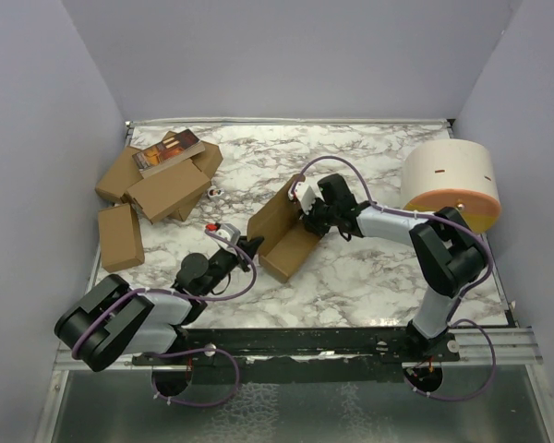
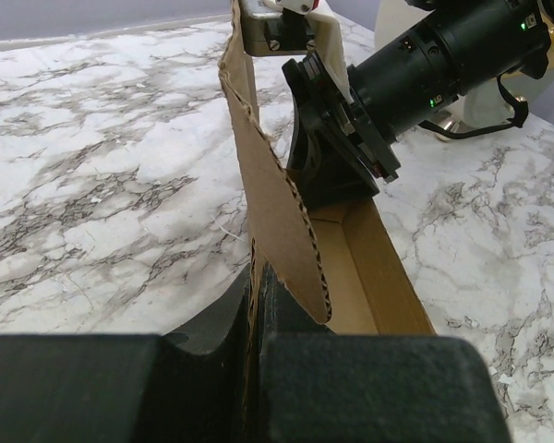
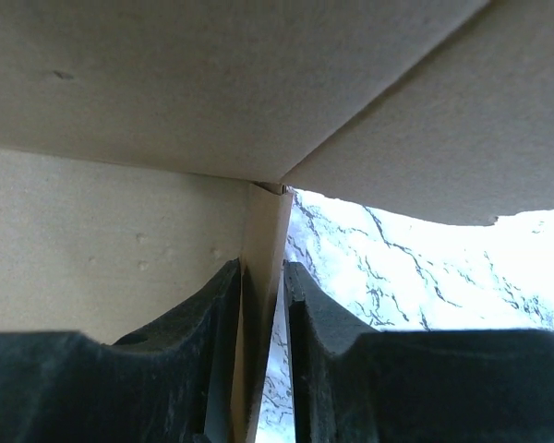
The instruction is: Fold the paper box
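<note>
Brown thin cardboard, half folded: the paper box (image 1: 288, 247) lies at the middle of the white marble-patterned table (image 1: 369, 157). It forms a shallow open trough with one tall flap standing upright along its left side, the flap's cut edge wavy and showing corrugation. The left gripper (image 2: 256, 309) is clamped tight on the near end of that flap. The right gripper (image 3: 263, 295) stands narrow, its fingers either side of a thin cardboard wall beneath an overhanging panel.
</note>
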`<state>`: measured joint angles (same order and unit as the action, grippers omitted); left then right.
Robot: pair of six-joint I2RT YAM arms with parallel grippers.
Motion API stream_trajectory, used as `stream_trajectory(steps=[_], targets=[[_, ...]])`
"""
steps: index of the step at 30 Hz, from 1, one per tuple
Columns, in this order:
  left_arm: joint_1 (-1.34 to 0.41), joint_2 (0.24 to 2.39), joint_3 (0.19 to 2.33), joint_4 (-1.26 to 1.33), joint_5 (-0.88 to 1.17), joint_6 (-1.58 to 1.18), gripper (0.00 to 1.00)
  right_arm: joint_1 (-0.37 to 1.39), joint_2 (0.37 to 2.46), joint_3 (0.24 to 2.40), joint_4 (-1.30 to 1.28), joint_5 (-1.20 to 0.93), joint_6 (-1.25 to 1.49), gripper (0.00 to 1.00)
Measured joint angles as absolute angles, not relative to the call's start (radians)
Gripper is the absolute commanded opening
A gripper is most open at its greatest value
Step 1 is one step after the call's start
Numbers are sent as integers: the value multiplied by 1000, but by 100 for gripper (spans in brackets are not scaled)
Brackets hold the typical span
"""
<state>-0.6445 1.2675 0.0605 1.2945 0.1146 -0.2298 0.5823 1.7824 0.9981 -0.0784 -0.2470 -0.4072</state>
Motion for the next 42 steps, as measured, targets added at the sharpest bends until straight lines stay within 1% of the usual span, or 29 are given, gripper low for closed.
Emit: stream_trajectory(steps=[1,2,3,5,9,10,11,13,14,16,17,20,24,30,33,34,35,37,38,42], targets=[[-645,1269,62,1295,114,-230,0,582,1784,997,-74,-246,-405,22],[-646,1272,64,1295,114,-230,0,582,1784,995,-69,-244,-401,16],[-648,1274,65,1296,113,-230,0,582,1786,995,-63,-241,-398,12],[-650,1278,67,1300,111,-230,0,582,1787,994,-56,-239,-392,9],[-651,1281,68,1301,111,-230,0,582,1787,993,-47,-238,-383,9],[-651,1282,68,1301,111,-230,0,582,1787,993,-46,-238,-381,10],[-651,1282,68,1301,111,-230,0,582,1787,993,-44,-239,-379,14],[-653,1283,68,1301,110,-230,0,582,1787,993,-46,-240,-377,32],[-654,1283,68,1302,106,-230,0,582,1787,993,-49,-241,-377,39],[-655,1283,68,1302,100,-229,0,581,1786,993,-57,-245,-384,47],[-655,1283,68,1302,97,-229,0,581,1785,993,-60,-249,-383,49],[-655,1283,68,1302,88,-226,0,571,1764,993,-76,-274,-389,51],[-655,1282,68,1301,84,-218,0,544,1700,993,-102,-342,-414,51],[-655,1281,68,1301,84,-206,0,437,1591,993,-162,-498,-515,42],[-655,1281,68,1300,84,-198,0,385,1531,987,-221,-587,-623,40],[-655,1281,68,1300,84,-195,0,371,1494,972,-243,-627,-688,37],[-655,1281,68,1300,85,-191,0,365,1463,955,-266,-661,-738,29],[-655,1281,68,1299,85,-186,0,364,1408,913,-310,-724,-865,6],[-655,1281,68,1298,86,-184,0,365,1375,885,-351,-770,-973,2],[-655,1281,68,1288,94,-176,0,368,1356,804,-506,-847,-1325,1]])
